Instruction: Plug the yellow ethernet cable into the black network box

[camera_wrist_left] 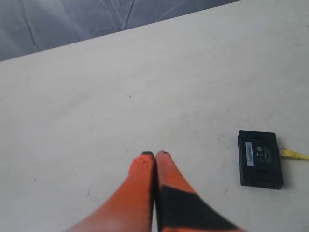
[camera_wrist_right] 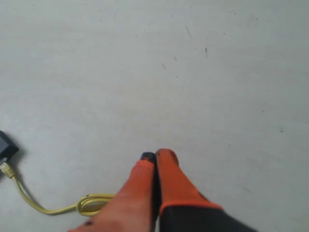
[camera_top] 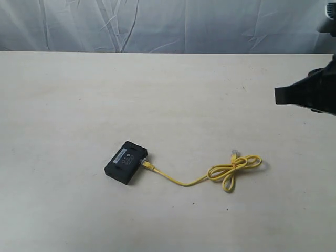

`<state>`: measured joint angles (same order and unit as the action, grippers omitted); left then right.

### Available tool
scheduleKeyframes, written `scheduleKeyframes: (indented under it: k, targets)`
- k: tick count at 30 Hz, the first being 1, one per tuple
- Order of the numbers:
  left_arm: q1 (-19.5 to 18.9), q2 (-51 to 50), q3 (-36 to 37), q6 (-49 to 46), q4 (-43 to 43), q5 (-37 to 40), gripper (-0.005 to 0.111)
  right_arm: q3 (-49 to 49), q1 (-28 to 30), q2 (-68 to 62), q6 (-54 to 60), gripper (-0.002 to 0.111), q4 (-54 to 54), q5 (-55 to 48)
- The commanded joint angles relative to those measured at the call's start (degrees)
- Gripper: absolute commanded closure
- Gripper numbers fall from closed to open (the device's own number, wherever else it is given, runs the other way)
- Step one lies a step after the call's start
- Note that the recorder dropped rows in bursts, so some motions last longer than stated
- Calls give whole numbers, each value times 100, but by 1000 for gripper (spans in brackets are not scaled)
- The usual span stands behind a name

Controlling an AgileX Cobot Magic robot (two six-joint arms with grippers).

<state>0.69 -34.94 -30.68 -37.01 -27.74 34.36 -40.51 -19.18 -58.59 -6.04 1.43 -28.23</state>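
The black network box (camera_top: 126, 162) lies flat on the pale table, its label strip facing up; the left wrist view shows the box (camera_wrist_left: 260, 158) too. The yellow ethernet cable (camera_top: 181, 182) runs from the box's right side to a bow-like loop (camera_top: 234, 169), with a free clear plug (camera_top: 233, 153) beyond the loop. One plug (camera_top: 147, 165) sits against the box's edge; whether it is seated I cannot tell. My left gripper (camera_wrist_left: 155, 154) is shut and empty, apart from the box. My right gripper (camera_wrist_right: 156, 155) is shut and empty, above the cable (camera_wrist_right: 53, 209). A corner of the box (camera_wrist_right: 7, 146) shows there.
A dark part of the right arm (camera_top: 310, 94) hangs over the table's right side. A wrinkled grey-white cloth backdrop (camera_top: 157, 23) stands behind the table's far edge. The pale tabletop (camera_top: 79, 105) carries nothing else.
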Motion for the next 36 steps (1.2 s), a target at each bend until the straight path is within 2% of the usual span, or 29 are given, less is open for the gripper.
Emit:
scheduleKeyframes:
  k: [1, 14, 19, 24, 29, 36]
  targets:
    - [3, 470, 50, 48, 58, 43, 107, 53, 36, 317, -13, 108, 47, -6]
    - [3, 633, 50, 48, 58, 32, 107, 53, 52, 524, -13, 108, 47, 9]
    - [3, 633, 50, 48, 70, 32, 107, 53, 311, 1380, -2, 108, -179, 9]
    - [3, 633, 50, 48, 59, 32, 107, 157, 885, 2768, -2, 108, -143, -43]
    - [3, 633, 50, 48, 59, 32, 107, 819, 1330, 3999, 9, 108, -24, -48]
    - [3, 633, 50, 48, 59, 32, 107, 2496, 1345, 5377, 9, 108, 62, 11]
